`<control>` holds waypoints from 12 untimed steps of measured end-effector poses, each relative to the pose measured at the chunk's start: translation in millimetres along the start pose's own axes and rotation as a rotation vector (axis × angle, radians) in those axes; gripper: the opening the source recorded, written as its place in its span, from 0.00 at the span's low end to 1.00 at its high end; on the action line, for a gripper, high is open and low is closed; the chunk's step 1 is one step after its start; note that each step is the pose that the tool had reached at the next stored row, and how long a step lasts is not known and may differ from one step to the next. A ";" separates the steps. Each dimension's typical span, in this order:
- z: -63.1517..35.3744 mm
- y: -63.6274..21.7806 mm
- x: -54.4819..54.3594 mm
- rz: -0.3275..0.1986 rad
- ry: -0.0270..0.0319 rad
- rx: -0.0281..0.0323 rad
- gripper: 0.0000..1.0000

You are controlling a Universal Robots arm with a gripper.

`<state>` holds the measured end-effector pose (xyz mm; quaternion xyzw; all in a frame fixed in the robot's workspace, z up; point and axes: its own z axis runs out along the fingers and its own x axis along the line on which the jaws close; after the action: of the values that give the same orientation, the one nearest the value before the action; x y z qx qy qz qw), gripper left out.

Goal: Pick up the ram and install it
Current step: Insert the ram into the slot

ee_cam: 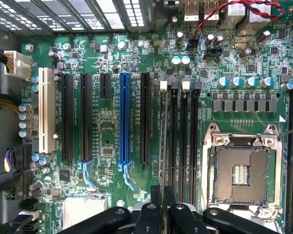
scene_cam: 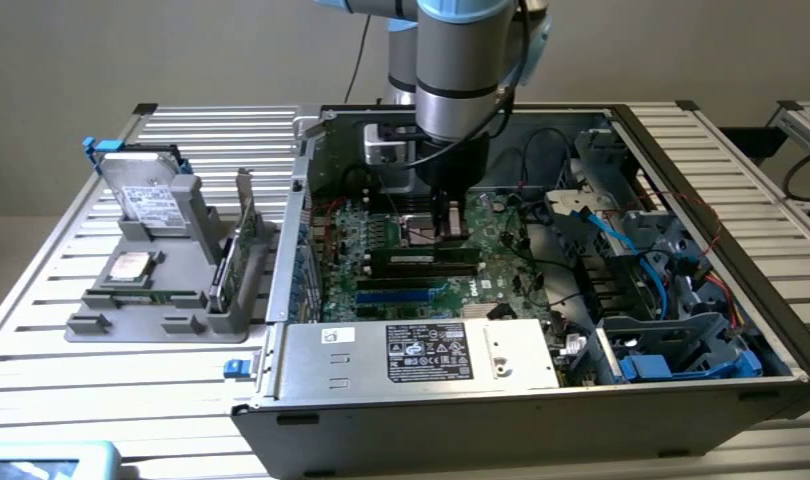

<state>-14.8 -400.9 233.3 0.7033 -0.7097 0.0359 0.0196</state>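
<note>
End effector (scene_cam: 436, 215), mid-frame inside the case (scene_cam: 512, 425), pinches the ram (ee_cam: 162, 146) by its upper edge; likely light, stiff, fragile.

Exterior view: elevated, mid-distance, angled down into case (scene_cam: 512, 432). Wrist view: close, straight down past gripper (ee_cam: 162, 194); shared motherboard (scene_cam: 368, 250) (ee_cam: 107, 146) beneath jaws.

We find soft, even light: pale glare on the table (scene_cam: 32, 370) beside the case (scene_cam: 512, 430), dim shadow inside it.
</note>
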 end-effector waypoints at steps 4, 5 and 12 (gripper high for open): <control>0.0 0.3 -0.1 -0.001 -0.0001 0.0001 0.14; 0.0 0.3 -0.1 -0.002 -0.0002 0.0002 0.14; 0.0 0.4 -0.3 -0.008 -0.0002 0.0007 0.14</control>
<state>-15.1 -400.6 233.3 0.7061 -0.7069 0.0360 0.0194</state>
